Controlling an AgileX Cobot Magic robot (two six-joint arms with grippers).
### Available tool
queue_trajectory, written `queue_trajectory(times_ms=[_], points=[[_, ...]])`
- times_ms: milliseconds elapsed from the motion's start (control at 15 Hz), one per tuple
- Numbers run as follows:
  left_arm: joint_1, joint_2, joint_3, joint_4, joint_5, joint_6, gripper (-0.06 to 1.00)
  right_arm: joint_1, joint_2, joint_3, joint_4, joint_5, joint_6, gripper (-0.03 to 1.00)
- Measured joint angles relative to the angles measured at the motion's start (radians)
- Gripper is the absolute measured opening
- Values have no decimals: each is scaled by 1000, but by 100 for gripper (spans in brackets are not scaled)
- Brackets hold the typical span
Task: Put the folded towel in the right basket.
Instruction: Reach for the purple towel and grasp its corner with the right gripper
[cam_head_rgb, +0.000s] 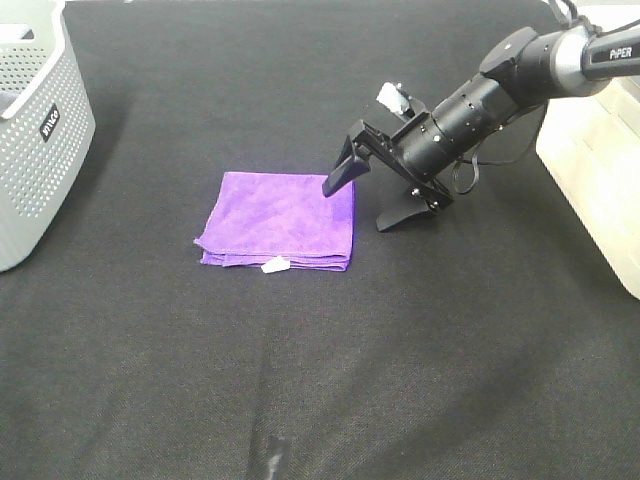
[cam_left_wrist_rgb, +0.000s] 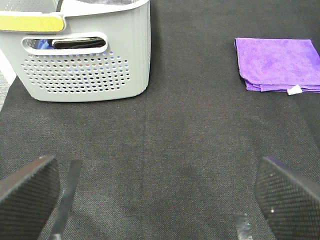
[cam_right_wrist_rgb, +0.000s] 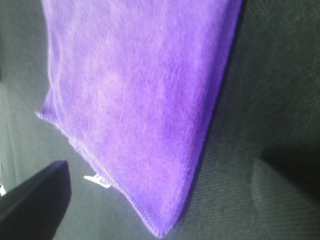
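Note:
The folded purple towel (cam_head_rgb: 280, 222) lies flat on the black cloth near the table's middle, with a small white tag at its front edge. My right gripper (cam_head_rgb: 368, 200) is open at the towel's right edge, one finger over the towel's far right corner and the other on the cloth beside it. The right wrist view shows the towel (cam_right_wrist_rgb: 140, 100) close up between the dark fingertips (cam_right_wrist_rgb: 30, 200). The right basket (cam_head_rgb: 600, 170) is a pale bin at the right edge. My left gripper (cam_left_wrist_rgb: 160, 200) is open and empty, far from the towel (cam_left_wrist_rgb: 277, 65).
A grey perforated basket (cam_head_rgb: 35, 130) stands at the far left; the left wrist view shows this basket (cam_left_wrist_rgb: 85, 60) holding dark and blue items. Black cloth (cam_head_rgb: 320, 380) covers the table.

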Motion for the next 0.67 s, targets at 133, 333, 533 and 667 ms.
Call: queue_trajectory(times_ms=[133,333,533,667], points=[[0,0,0,0,0,0,99,0,8,-5,6,-7,0,93],[0,0,0,0,0,0,99,0,18,-8,24,-8,0,93],[0,0,0,0,0,0,99,33,37,-20,26,-30,34,90],[0,0,0,0,0,0,99,91,38,-22,22,-95,68,86]])
